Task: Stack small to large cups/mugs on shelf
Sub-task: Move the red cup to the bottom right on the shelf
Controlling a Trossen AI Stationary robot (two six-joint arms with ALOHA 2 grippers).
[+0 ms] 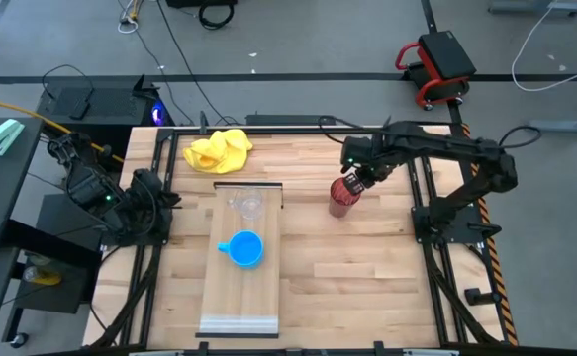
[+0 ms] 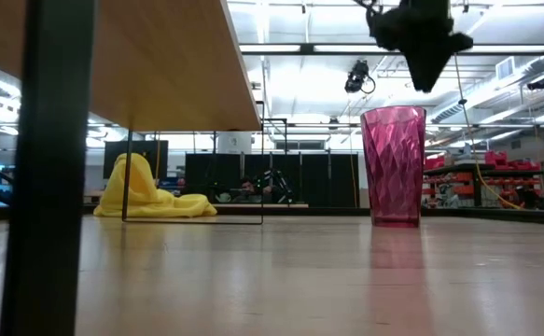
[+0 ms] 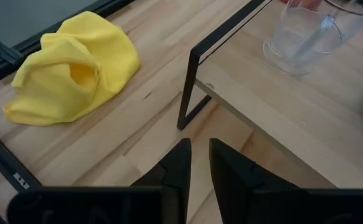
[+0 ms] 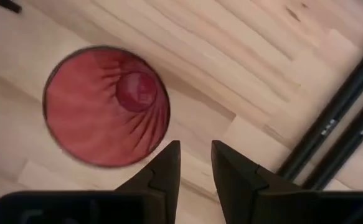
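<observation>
The clear cup (image 1: 247, 205) and blue mug (image 1: 244, 248) stand on the shelf (image 1: 241, 297) mid-bench. The red cup (image 1: 341, 197) is still on the bench, unstacked, under the right gripper (image 4: 195, 163), jaws nearly closed, empty. The left gripper (image 3: 198, 163) waits at the left edge, the same.

Bright, even overhead light — soft shadows, little glare.

In the low view, ceiling strip lights glow behind the red cup (image 2: 394, 165), lit through and faintly mirrored on the table (image 2: 272, 280). The near shelf (image 2: 113, 56) looms blurred. In the right wrist view, the cup's rim is smeared — the left wrist view stays sharp.
</observation>
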